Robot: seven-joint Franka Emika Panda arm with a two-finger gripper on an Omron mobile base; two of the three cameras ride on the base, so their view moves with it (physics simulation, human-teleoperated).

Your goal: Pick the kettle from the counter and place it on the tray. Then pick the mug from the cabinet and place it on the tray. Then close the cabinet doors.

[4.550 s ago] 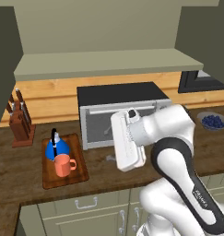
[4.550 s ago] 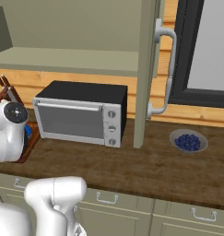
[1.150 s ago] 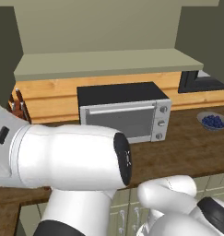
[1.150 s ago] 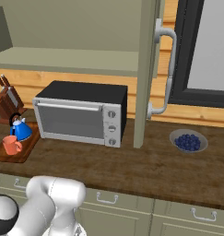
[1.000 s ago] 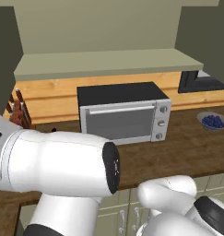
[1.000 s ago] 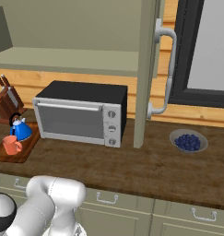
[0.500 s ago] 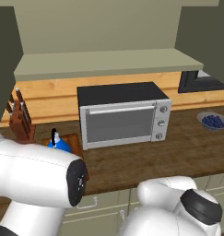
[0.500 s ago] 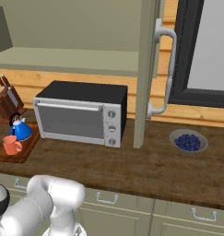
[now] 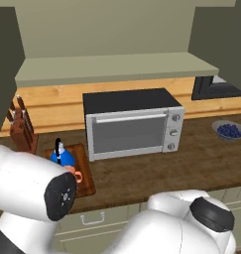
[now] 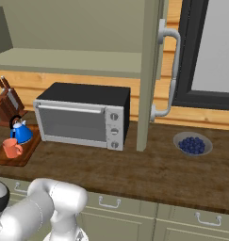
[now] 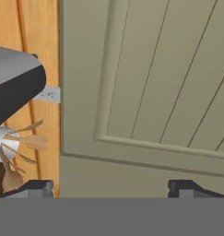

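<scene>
The kettle [image 10: 21, 132] and the mug [image 10: 12, 148] both stand on the tray [image 10: 22, 153] near the left end of the bench [image 10: 149, 169], close together and upright beside the knife block [image 10: 6, 107], so only the closing of the cabinet doors seems left. The tool [image 11: 111, 186] is released, its two tips wide apart and holding nothing, and it faces the panelled face of a cabinet door [image 11: 168, 87] at close range, probably so the hand can push the door shut. The right door [image 10: 151, 70] stands swung out edge-on past the toaster oven [image 10: 83, 115], its silver handle [image 10: 168, 70] towards the window.
</scene>
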